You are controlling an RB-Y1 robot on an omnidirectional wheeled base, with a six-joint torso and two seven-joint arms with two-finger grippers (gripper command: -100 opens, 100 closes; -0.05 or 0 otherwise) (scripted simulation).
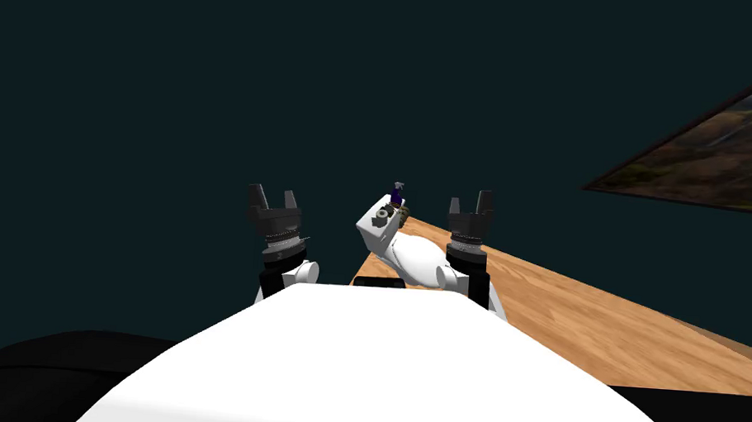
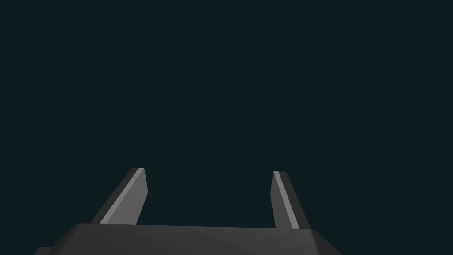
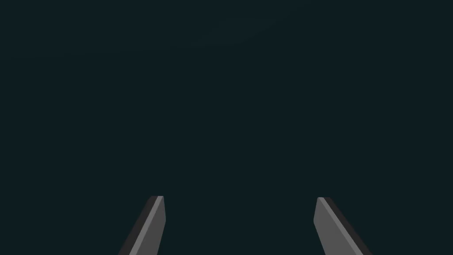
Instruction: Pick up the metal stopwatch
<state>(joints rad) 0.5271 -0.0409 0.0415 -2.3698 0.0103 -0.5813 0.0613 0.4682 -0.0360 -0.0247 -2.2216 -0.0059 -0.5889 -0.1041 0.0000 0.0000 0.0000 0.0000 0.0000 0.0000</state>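
— Pincer status, left and right?

— Left pincer (image 1: pixel 273 193) is raised ahead of me on my left side. Its two fingers (image 2: pixel 132 199) stand apart with nothing between them. Right pincer (image 1: pixel 470 199) is raised at about the same height on my right, over the wooden floor. Its fingers (image 3: pixel 152 226) are also spread wide and hold nothing.

— Condition of the floor?

— Wood-grained. It runs from my right side, close in, away toward the middle of the head view. The stretch nearest me is bare wood.

— Location of the stopwatch?

— A group of small things sits on top of a white shape on the floor, and in the head view it falls between my two pincers. Among them is a small grey round item (image 1: pixel 381 215), lying on top of the white shape (image 1: pixel 412 261), which I cannot identify. That round item is the likeliest stopwatch, but it is too small to confirm. Both pincers are well apart from it.

— Other items there?

— Just behind it stands a little purple object (image 1: pixel 396 196) with a grey top. A dull olive piece (image 1: pixel 405 215) lies just beside that. I cannot make out either one any further.

— Beyond the floor?

— A dark teal wall (image 1: pixel 127 79), with a framed landscape picture (image 1: pixel 718 145) hung on it above the floor to my right.
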